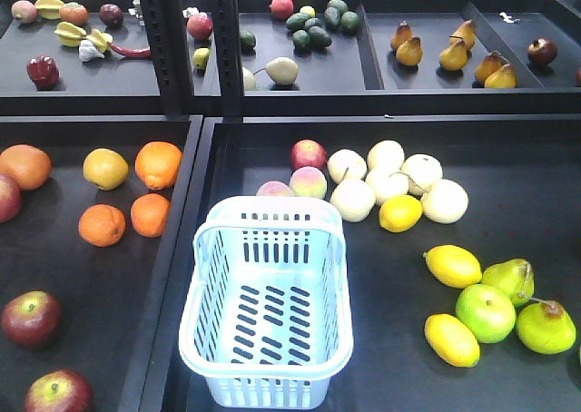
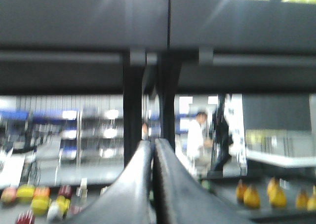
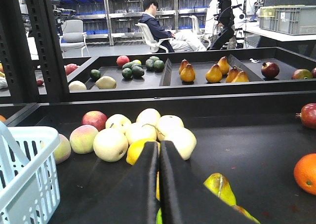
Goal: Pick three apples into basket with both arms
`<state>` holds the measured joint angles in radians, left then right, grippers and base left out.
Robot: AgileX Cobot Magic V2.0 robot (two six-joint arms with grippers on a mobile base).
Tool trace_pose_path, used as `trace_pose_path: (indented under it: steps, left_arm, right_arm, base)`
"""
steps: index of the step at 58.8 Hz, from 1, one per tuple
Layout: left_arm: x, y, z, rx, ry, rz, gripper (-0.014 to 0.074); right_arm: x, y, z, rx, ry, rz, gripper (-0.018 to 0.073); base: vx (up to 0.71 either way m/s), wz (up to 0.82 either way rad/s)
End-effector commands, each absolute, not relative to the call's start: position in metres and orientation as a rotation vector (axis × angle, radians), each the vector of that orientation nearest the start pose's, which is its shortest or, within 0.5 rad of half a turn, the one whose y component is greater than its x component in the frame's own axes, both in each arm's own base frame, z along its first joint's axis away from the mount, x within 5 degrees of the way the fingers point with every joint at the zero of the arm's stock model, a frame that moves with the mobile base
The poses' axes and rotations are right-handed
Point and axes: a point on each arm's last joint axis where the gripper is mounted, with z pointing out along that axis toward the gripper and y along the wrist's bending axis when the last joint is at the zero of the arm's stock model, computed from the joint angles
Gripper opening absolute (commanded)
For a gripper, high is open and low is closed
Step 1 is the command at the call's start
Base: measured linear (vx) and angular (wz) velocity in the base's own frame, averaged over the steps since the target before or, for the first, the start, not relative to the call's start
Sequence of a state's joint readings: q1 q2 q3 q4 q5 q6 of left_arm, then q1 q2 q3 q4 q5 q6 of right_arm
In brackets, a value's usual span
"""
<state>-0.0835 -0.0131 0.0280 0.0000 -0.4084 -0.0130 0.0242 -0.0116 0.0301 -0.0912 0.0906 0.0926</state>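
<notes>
Zero fruit in the basket [image 1: 263, 389], which stands in the right bin [image 1: 390, 285]. Dark near apple [image 1: 30, 318] and corner apple [image 1: 59, 394] lie in the left bin [image 1: 109, 339]. Left gripper [image 2: 153, 147] and right gripper [image 3: 159, 147] are both pinched closed. Best to spread the fingers wide before descending and straddle each apple's middle.

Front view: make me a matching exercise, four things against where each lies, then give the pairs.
Things:
1 basket
2 nearest dark red apple
3 green apple
4 brown-yellow pears

Places:
a back shelf, right part
b left tray, front edge
c right tray, left end
d right tray, right end

Pairs: 1-c, 2-b, 3-d, 4-a
</notes>
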Motion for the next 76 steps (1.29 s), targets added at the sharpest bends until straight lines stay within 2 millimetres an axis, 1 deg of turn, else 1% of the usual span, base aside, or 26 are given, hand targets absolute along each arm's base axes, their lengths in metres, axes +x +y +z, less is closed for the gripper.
trace_pose_path:
  steps: [1, 13, 27, 40, 53, 76]
  left_arm:
    - [0.0348, -0.0022, 0.2602, 0.009, 0.902, -0.114, -0.0006]
    - [0.0296, -0.0017, 0.2677, 0.003, 0.820, -0.125, -0.0006]
    - [0.0295, -0.0016, 0.2679, 0.000, 0.818, -0.131, -0.0006]
    - [0.0304, -0.0017, 0.2669, -0.071, 0.832, -0.293, -0.0006]
    - [0.0320, -0.0019, 0.2651, -0.122, 0.855, -0.399, -0.0006]
    - [0.0341, -0.0021, 0.2625, -0.137, 0.892, -0.417, -0.0006]
  right_arm:
    - [0.0563, 0.0010, 0.1989, -0.022, 1.518, 0.006, -0.0008]
    - [0.0563, 0.0010, 0.1990, -0.022, 1.517, 0.006, -0.0008]
    - [0.0563, 0.0010, 0.1989, -0.022, 1.518, 0.006, -0.0008]
    - [0.0563, 0.0010, 0.1989, -0.022, 1.518, 0.006, -0.0008]
    - [0.0563, 0.0010, 0.1989, -0.022, 1.518, 0.006, -0.0008]
    - [0.0563, 0.0010, 0.1989, -0.022, 1.519, 0.006, -0.0008]
  base:
    - [0.00, 0.00]
    - [0.00, 0.00]
    - [0.00, 0.00]
    - [0.00, 0.00]
    - [0.00, 0.00]
    - [0.00, 0.00]
